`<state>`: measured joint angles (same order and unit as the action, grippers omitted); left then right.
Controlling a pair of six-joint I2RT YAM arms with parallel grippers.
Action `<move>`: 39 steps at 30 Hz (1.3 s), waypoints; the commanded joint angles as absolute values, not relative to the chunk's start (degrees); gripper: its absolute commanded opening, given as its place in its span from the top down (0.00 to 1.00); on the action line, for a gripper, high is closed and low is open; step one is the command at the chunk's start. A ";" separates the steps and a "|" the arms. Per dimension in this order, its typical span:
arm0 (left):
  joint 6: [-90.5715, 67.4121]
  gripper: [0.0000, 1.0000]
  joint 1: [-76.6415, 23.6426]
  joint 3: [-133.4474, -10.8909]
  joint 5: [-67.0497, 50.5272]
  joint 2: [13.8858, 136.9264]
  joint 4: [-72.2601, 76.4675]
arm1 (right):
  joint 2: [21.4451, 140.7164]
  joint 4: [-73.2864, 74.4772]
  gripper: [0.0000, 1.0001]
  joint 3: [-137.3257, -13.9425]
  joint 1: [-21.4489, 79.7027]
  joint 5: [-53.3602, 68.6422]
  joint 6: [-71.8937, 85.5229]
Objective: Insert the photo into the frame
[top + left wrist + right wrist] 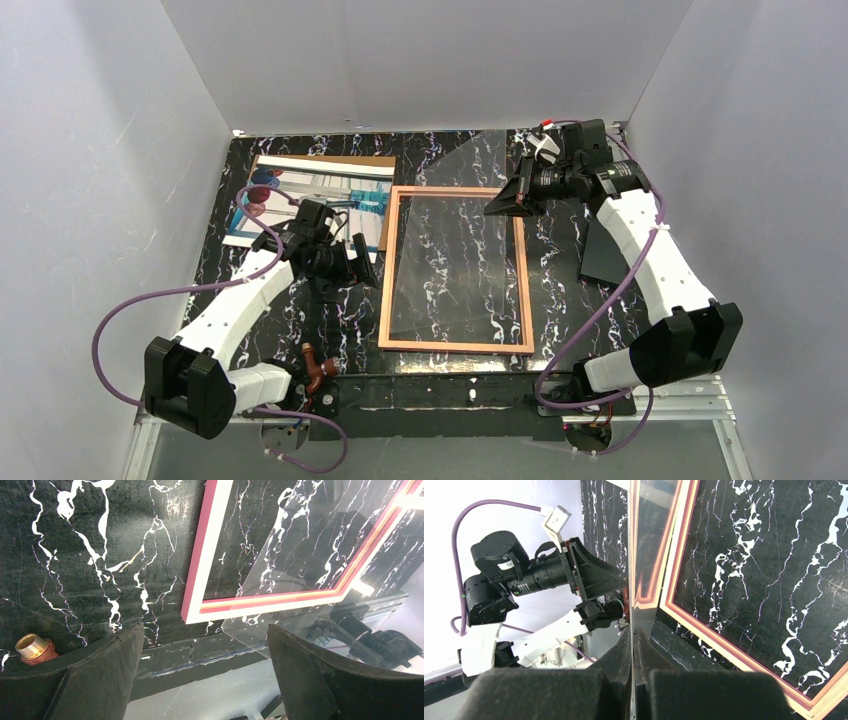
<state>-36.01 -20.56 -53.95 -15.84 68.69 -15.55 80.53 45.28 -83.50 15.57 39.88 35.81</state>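
The paper photo of balloons [300, 195], likely light and bendy, lies upper left, best lifted by an edge; the left claw [362, 262] gapes empty, the right claw [500, 208] pinches the clear pane [470, 160] above the pink-red rectangular frame [196, 565].

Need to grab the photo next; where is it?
Top view: the photo lies far left on the table, just left of the frame's far corner.

photo [345, 192] on board [370, 161], left of frame [455, 347]
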 commanded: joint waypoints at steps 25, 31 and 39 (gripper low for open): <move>-35.26 0.06 -20.31 -52.93 -16.46 71.10 -20.12 | 87.36 40.05 0.99 -82.64 14.77 46.76 33.52; -35.35 0.06 -20.31 -52.82 -16.69 71.74 -19.78 | 88.53 40.83 0.99 -83.25 14.67 47.18 32.18; -35.44 0.06 -20.31 -52.46 -17.10 72.46 -19.25 | 90.64 42.03 0.99 -84.02 14.57 47.32 30.62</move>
